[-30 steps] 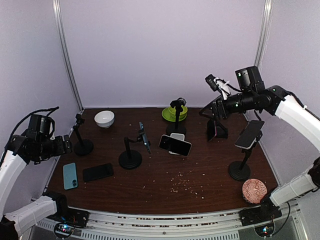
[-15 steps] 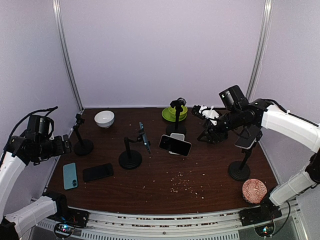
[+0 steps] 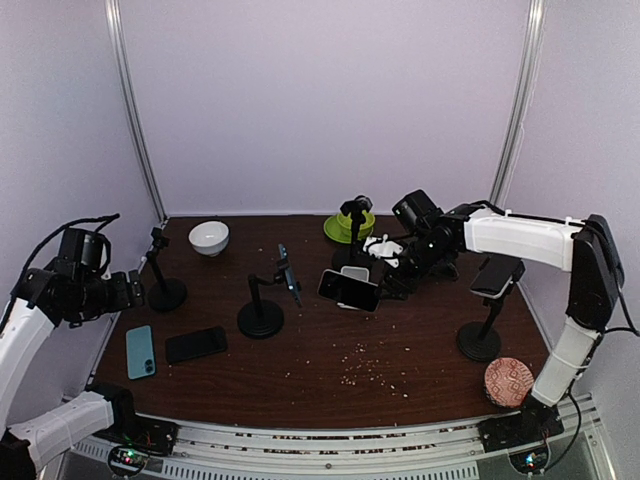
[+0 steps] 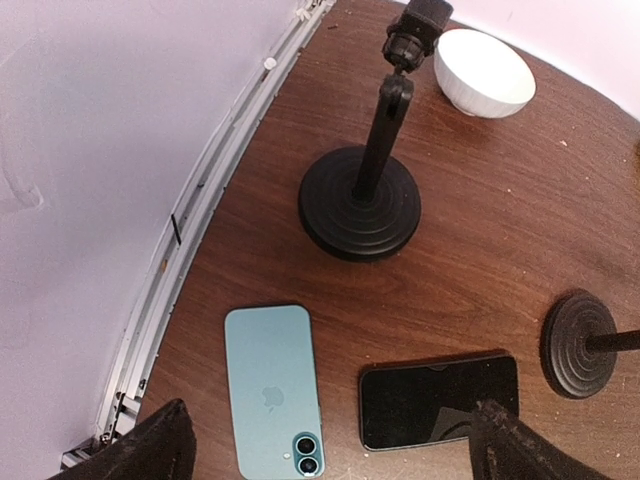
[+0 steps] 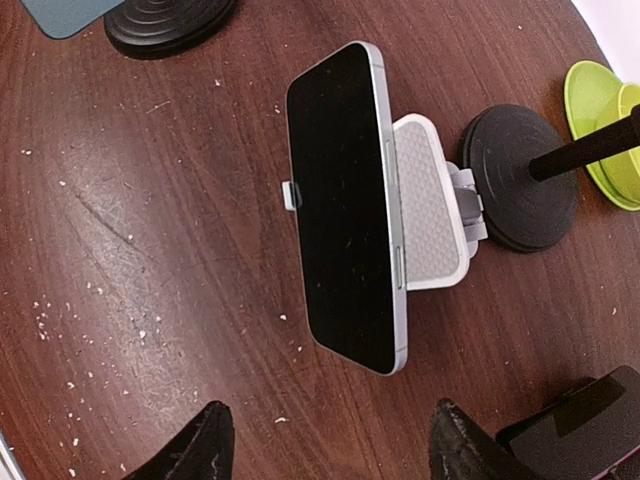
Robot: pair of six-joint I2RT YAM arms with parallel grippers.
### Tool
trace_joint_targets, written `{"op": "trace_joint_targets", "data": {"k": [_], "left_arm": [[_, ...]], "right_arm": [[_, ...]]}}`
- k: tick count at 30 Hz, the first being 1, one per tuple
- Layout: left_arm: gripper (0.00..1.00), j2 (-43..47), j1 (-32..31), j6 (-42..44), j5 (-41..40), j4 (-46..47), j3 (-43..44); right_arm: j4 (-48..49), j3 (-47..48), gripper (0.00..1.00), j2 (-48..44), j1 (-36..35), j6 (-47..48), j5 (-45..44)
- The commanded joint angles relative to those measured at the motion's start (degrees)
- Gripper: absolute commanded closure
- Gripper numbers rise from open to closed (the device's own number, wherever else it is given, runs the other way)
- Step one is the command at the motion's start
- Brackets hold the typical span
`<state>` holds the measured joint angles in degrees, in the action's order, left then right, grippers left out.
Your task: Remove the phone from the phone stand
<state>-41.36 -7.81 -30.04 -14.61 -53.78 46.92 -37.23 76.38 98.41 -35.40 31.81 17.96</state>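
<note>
A dark-screened phone [image 5: 348,205] with a silver edge leans sideways on a small white stand [image 5: 432,205] in the middle of the table. From above, that phone [image 3: 350,290] and its stand [image 3: 354,272] sit just left of my right gripper [image 3: 388,272]. My right gripper [image 5: 330,415] is open, hovering short of the phone's lower end, with nothing between its fingers [image 5: 195,450]. My left gripper [image 4: 335,435] hangs wide open at the far left above two phones lying flat, holding nothing.
A teal phone [image 4: 272,390] and a black phone [image 4: 438,400] lie flat beside an empty black stand [image 4: 362,200]. Two more phones [image 3: 288,273] [image 3: 497,272] sit on black pole stands. A white bowl [image 3: 209,237], green plate [image 3: 337,231] and patterned disc [image 3: 507,380] are around.
My right arm has come almost straight down to the phone on the white stand. The left arm has not moved.
</note>
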Motion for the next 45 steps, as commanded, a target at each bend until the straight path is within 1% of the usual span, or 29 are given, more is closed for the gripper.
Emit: {"op": "trace_joint_targets", "data": {"k": [1, 7, 12, 20, 26, 30, 33, 36, 39, 45], "left_arm": [[0.02, -0.34, 0.36, 0.42, -0.06, 2.1, 0.13], [0.02, -1.12, 0.35, 0.53, 0.71, 2.36, 0.08], [0.02, -1.3, 0.35, 0.59, 0.47, 2.36, 0.03], [0.02, -1.77, 0.41, 0.49, 0.29, 2.34, 0.06], [0.02, -1.78, 0.35, 0.37, 0.07, 2.28, 0.11], [0.02, -1.74, 0.39, 0.34, -0.21, 2.19, 0.13], [0.02, -1.63, 0.35, 0.3, -0.33, 2.19, 0.13], [0.02, -1.64, 0.37, 0.3, -0.37, 2.19, 0.11], [0.02, -1.54, 0.37, 0.33, -0.42, 2.19, 0.11], [0.02, -1.28, 0.35, 0.28, -0.5, 2.19, 0.11]], "right_arm": [[2.11, 2.76, 0.33, 3.45, -0.38, 0.8, -0.89], [3.88, 4.56, 0.33, 7.81, -0.4, 0.97, -1.17], [5.27, 4.85, 0.33, 9.63, -0.4, 1.87, -2.0], [4.69, 6.48, 0.34, 12.43, -0.38, 2.46, -4.5], [3.6, 6.01, 0.4, 12.42, -0.37, 2.27, -3.92], [2.96, 5.96, 0.5, 12.33, -0.46, 0.38, -2.83], [2.56, 5.81, 0.52, 12.31, -1.01, -0.12, -2.46], [2.65, 6.0, 0.58, 12.61, -1.41, -0.27, -3.23], [2.44, 6.34, 0.59, 12.92, -1.69, -0.39, -3.4], [2.25, 6.42, 0.69, 12.92, -2.02, -1.1, -3.28]]}}
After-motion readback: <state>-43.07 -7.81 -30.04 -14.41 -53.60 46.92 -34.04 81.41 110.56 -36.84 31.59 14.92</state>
